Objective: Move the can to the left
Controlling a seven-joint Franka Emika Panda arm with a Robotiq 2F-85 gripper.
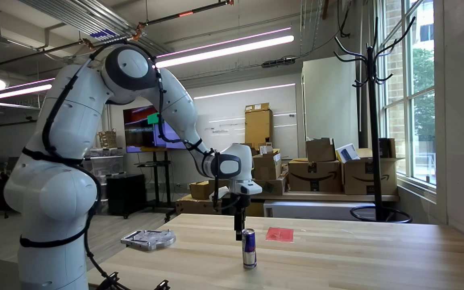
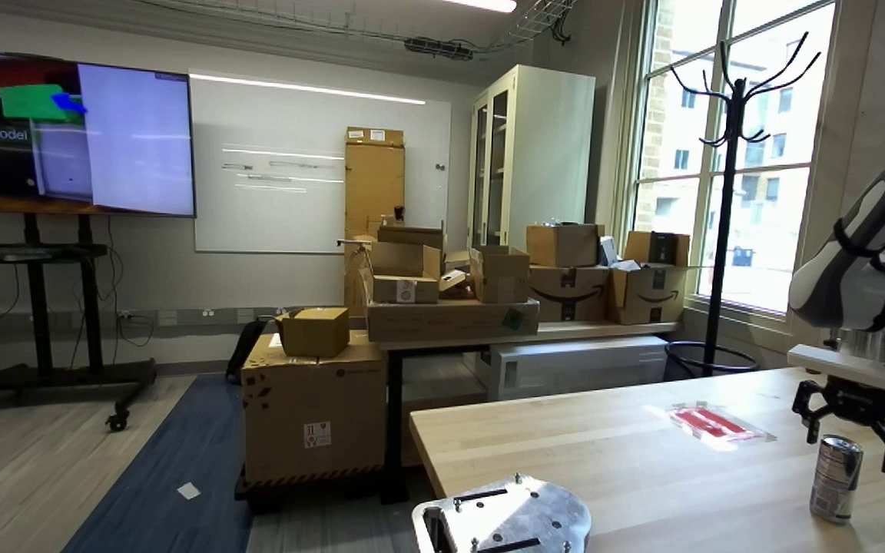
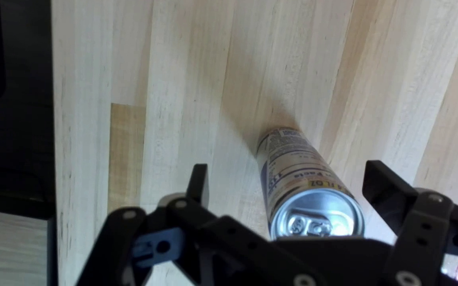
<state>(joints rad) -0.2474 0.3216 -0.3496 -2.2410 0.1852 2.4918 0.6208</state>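
A black robot gripper (image 2: 850, 452) has its fingers (image 3: 200, 179) spread wide. Just beneath it, the slim can (image 3: 292, 171) stands upright on a wooden table (image 3: 173, 99), showing between the fingers in the wrist view.

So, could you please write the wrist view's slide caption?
Open Robotiq gripper framing upright pull-tab drink can on wooden tabletop.

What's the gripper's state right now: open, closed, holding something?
Gripper: open, holding nothing; in the wrist view the can shows between the spread jaws, with gaps either side.
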